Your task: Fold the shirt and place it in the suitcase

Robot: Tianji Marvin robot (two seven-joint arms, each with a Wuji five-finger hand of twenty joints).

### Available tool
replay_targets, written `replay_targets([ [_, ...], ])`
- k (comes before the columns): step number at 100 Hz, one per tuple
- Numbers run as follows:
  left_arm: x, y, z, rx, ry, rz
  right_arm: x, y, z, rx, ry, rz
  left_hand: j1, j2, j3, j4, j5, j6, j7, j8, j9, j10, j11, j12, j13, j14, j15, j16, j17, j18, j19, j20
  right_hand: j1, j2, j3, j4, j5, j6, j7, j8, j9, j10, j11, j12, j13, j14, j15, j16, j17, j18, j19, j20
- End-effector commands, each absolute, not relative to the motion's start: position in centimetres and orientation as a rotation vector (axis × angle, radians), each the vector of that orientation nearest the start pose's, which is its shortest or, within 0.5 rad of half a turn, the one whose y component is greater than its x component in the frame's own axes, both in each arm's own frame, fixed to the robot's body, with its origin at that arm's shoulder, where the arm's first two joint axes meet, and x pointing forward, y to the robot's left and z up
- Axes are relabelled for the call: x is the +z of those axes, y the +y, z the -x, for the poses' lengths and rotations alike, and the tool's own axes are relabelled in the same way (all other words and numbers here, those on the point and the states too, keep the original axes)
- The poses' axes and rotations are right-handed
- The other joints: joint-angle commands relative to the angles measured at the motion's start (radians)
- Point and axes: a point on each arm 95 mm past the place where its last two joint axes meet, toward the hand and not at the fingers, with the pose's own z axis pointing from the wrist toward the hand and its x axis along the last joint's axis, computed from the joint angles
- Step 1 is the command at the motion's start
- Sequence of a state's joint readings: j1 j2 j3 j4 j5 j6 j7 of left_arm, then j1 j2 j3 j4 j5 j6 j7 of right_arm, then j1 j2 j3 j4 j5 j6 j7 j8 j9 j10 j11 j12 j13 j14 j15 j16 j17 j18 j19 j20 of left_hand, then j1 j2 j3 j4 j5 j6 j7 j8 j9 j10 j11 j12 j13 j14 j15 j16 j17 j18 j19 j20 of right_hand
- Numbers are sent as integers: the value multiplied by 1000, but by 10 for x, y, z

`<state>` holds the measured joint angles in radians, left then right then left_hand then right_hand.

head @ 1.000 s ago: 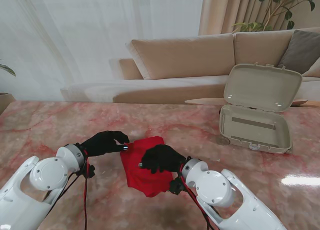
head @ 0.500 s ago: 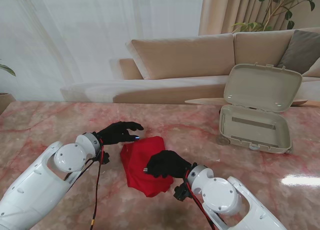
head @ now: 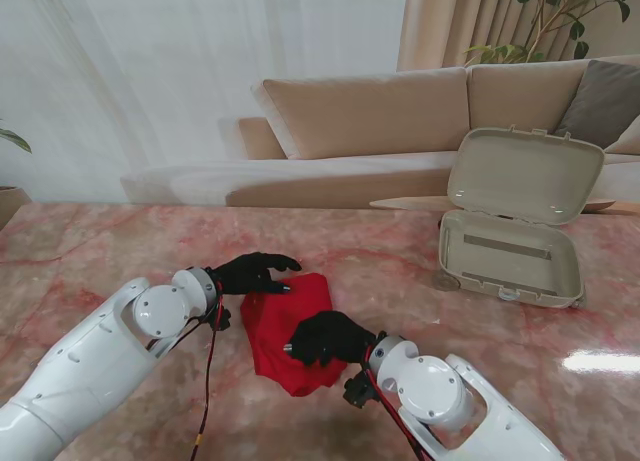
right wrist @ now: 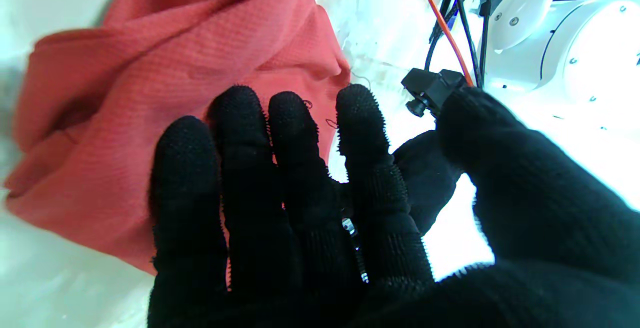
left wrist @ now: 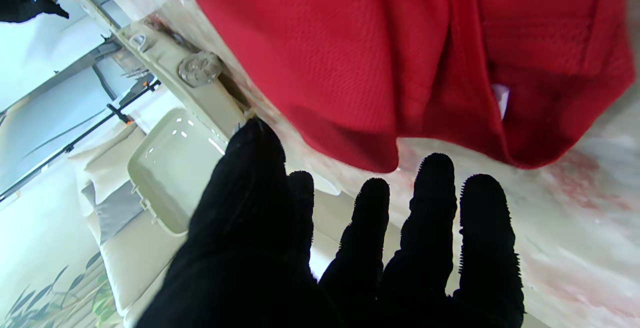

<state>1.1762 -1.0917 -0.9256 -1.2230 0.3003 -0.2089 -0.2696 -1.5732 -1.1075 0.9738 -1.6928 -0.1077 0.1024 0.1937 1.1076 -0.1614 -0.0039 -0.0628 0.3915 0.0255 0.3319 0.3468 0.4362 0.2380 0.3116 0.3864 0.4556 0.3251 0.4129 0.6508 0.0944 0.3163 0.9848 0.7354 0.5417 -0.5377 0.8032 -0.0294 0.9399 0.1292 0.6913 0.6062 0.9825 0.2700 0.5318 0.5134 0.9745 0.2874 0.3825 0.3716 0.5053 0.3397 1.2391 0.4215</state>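
The red shirt (head: 283,331) lies folded into a small bundle on the marble table, at mid-table near me. My left hand (head: 255,274) in its black glove hovers at the bundle's far left corner, open, fingers stretched out. In the left wrist view the spread fingers (left wrist: 435,203) hold nothing, with the shirt (left wrist: 375,43) just beyond them. My right hand (head: 325,338) hovers over the shirt's near right part. The right wrist view shows its fingers (right wrist: 280,168) held flat and open over the cloth (right wrist: 125,93). The beige suitcase (head: 510,256) stands open at the far right.
The suitcase lid (head: 525,176) leans back upright, and its tray holds nothing. A beige sofa (head: 370,121) runs behind the table. Red and black cables (head: 205,381) hang under my left forearm. Pink marble table (head: 100,251) stretches to the left.
My left hand opened a little more and moved farther away and rightward to the far corner. My right hand moved a little nearer to me over the shirt.
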Motion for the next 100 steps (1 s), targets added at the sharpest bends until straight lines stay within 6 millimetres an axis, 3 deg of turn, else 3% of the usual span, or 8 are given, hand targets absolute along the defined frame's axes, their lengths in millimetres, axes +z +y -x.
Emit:
replay_targets([
  [1,-357,-33,-467,-1762,1781,1751,-363,107,-340,-1676,-1346,2044,5,-13,-4,28,-16,-16,14,-11,-31,-1,19,-11,-18,8,24,0,-4,8,7,-4,-30,-1,-20,-4,29,-12,-2,-8,21,-15,0,-19,-20,-30,-5,-27,-11,-16,-15,-26],
  [49,-377,-25,-465,-1638,1951,1657,-379,106,-351,-1604,-1396,2052,62,-93,36,35,-4,14,65,-19,-25,3,47,-9,3,-31,59,22,26,-25,49,19,-37,-5,-8,-7,37,-20,11,-15,32,-24,8,-21,-17,-37,12,-33,-10,-22,1,-33],
  [51,-377,-25,-465,-1634,1956,1651,-380,106,-351,-1601,-1399,2051,-33,-138,232,17,-8,15,86,-38,-25,3,54,-9,5,-33,66,30,28,-25,50,35,-37,-4,-7,-8,37,-20,12,-15,32,-24,8,-21,-17,-38,12,-33,-10,-22,1,-33],
  [54,-377,-25,-465,-1629,1963,1644,-381,105,-351,-1596,-1402,2050,-66,-158,326,8,-1,19,83,-35,-22,0,54,-5,9,-37,69,29,33,-29,57,36,-39,-3,-8,-8,36,-21,12,-16,31,-25,7,-21,-17,-39,12,-33,-12,-22,1,-33],
  [72,-377,-25,-466,-1609,1986,1615,-380,104,-353,-1598,-1404,2042,-41,-178,418,6,8,33,107,-34,-9,-6,71,-8,30,-50,84,38,59,-44,80,49,-36,-2,-9,-10,30,-21,12,-20,25,-28,4,-21,-23,-42,11,-33,-22,-27,2,-35],
  [100,-358,-24,-466,-1670,1892,1635,-362,99,-353,-1700,-1389,2002,-88,-146,396,-3,12,54,109,-37,-1,-5,74,-8,32,-52,84,38,61,-49,86,51,-37,4,-14,-9,22,-22,11,-22,16,-28,4,-18,-28,-40,15,-27,-26,-27,6,-34],
])
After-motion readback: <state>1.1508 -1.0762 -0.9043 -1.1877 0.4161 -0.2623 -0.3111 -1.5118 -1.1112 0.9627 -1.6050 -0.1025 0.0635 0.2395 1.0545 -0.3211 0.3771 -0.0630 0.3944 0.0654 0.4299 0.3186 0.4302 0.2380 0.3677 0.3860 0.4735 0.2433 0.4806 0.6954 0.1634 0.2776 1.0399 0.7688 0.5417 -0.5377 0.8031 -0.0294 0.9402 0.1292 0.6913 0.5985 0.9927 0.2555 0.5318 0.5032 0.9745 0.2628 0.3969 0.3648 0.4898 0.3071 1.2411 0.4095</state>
